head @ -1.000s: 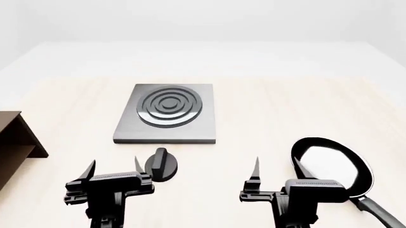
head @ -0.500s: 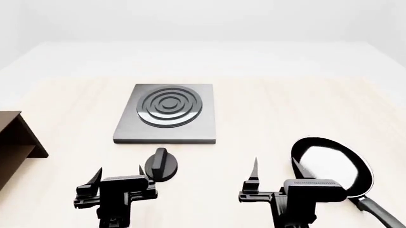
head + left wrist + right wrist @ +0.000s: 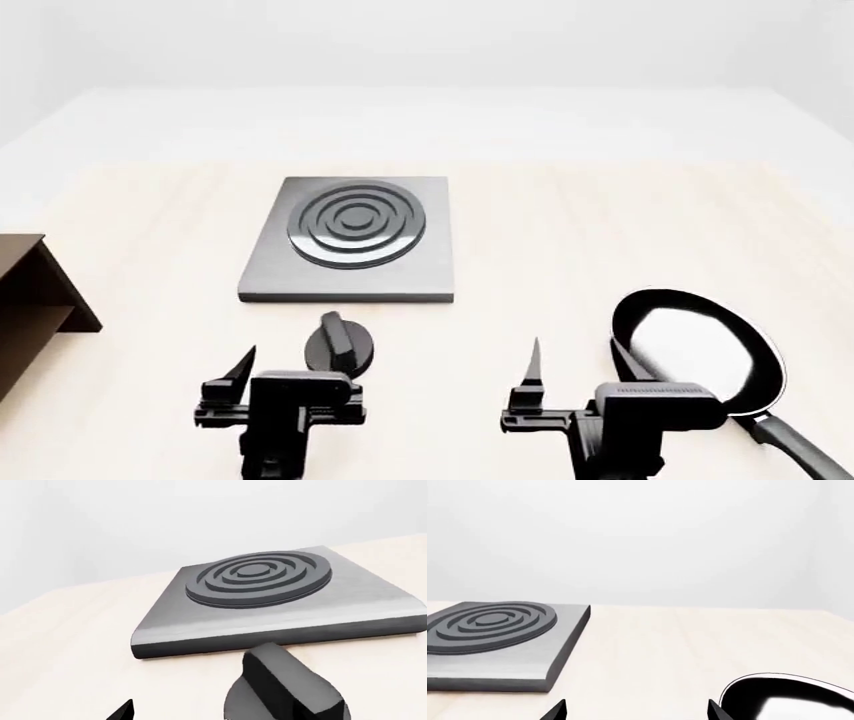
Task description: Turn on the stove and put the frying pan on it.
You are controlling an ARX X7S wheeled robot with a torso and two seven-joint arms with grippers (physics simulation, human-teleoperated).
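The grey stove (image 3: pixel 354 238) with dark concentric rings lies at the middle of the table. Its round black knob (image 3: pixel 339 346) sits just in front of it. My left gripper (image 3: pixel 294 362) is open and low in front of the knob; its one fingertip shows, the other merges with the knob. In the left wrist view the knob (image 3: pixel 287 690) fills the near right before the stove (image 3: pixel 267 597). The black frying pan (image 3: pixel 701 350) lies at the right. My right gripper (image 3: pixel 581 365) is open and empty, one finger next to the pan's rim (image 3: pixel 790 700).
A dark brown wooden shelf (image 3: pixel 34 300) stands at the table's left edge. The stove also shows in the right wrist view (image 3: pixel 494 635). The pan's long handle (image 3: pixel 794 450) points toward the near right corner.
My left gripper has moved right, from left of the knob to just in front of it. The right gripper, pan and stove have stayed where they were; the knob has turned a little.
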